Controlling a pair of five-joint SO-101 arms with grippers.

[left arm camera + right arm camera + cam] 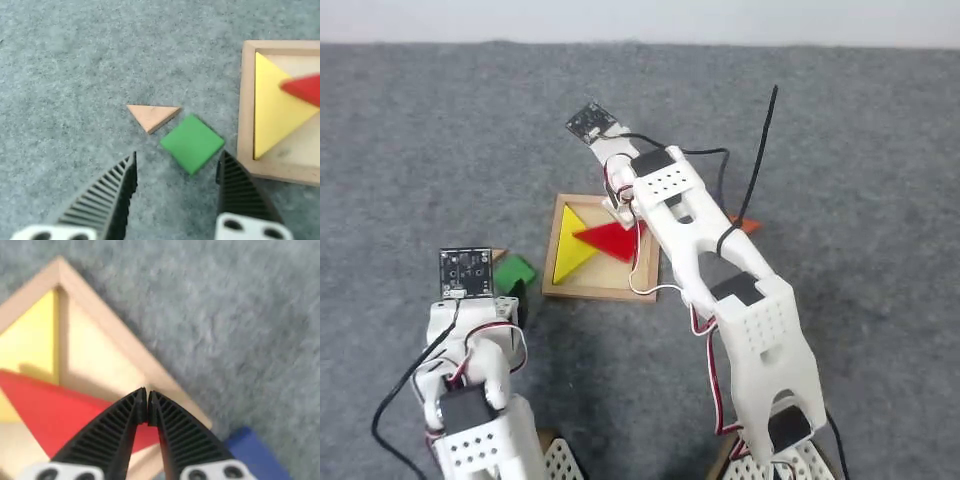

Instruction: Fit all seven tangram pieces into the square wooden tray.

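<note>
At the lower left of the high view the left arm stands over the grey table [420,130]. Its end effector [177,157] is released, the two ribbed fingers spread wide and holding nothing. It hangs above a green square [192,143] that lies flat on the table. Just beside the square, corner almost touching its edge, lies a small tan triangle [152,116]. Both pieces are outside the tray, near its left rim.

The square wooden tray [600,290] sits in the middle of the high view. A large yellow triangle [570,250] lies in its left part, long side along the left wall. A large red triangle [610,240] is to its right. One point of it overlaps the yellow piece and casts a shadow on it, so it does not lie flat in the tray.

The right arm runs from the lower right of the high view up to the tray's upper right corner. Its end effector [147,392] is clenched, fingers closed on the red triangle. The tips are at the red triangle, close to the tray's rim.

An orange piece [750,226] peeks out on the table right of the arm. A blue piece [250,450] lies on the table just outside the tray.
</note>
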